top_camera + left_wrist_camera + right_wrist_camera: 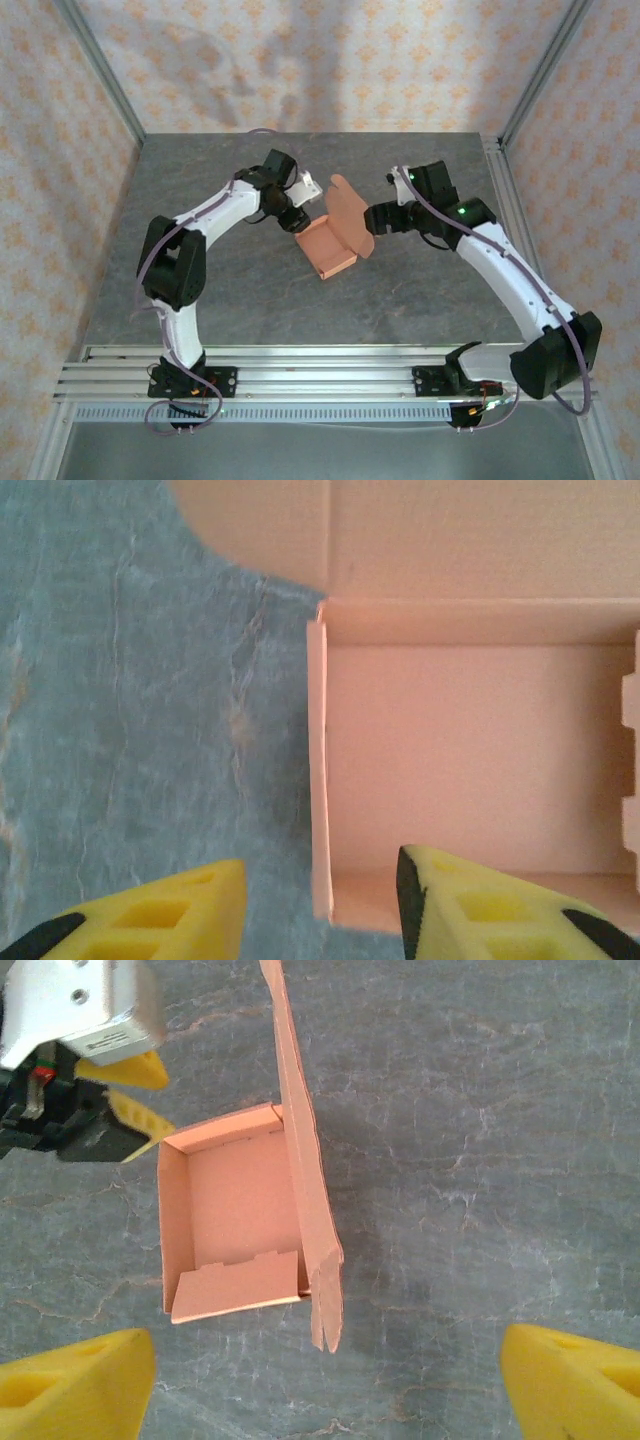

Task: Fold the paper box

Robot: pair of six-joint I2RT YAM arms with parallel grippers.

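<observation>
The salmon-orange, thin-cardboard paper box (328, 248) is seen near the middle of the grey, stone-patterned table (240, 300), between the two grippers. It is partly formed: a shallow rectangular tray with its walls raised and its open side turned up. From one long edge a tall lid panel (300, 1160) is held nearly upright, ending in a rounded tongue (345, 190) at the far end. Inside the tray, a notched inner flap (238, 1282) is seen leaning inward over the floor rather than pressed flat against the wall.

The left gripper (296, 222) is placed at the tray's far-left side. In the left wrist view, the left gripper (320, 865) is spread apart with one yellow finger (160, 915) outside the tray over the table and the other above the box's edge; the thin side wall (318, 770) is neither straddled nor pinched. From the right wrist view it (128, 1100) is seen at the tray's upper-left corner.

The right gripper (372, 222) is positioned just beside the lid panel on its outer side. Its jaws are spread wide and nothing is held; in its own wrist view the right gripper (328, 1335) is above the box (230, 1220), apart from it.
</observation>
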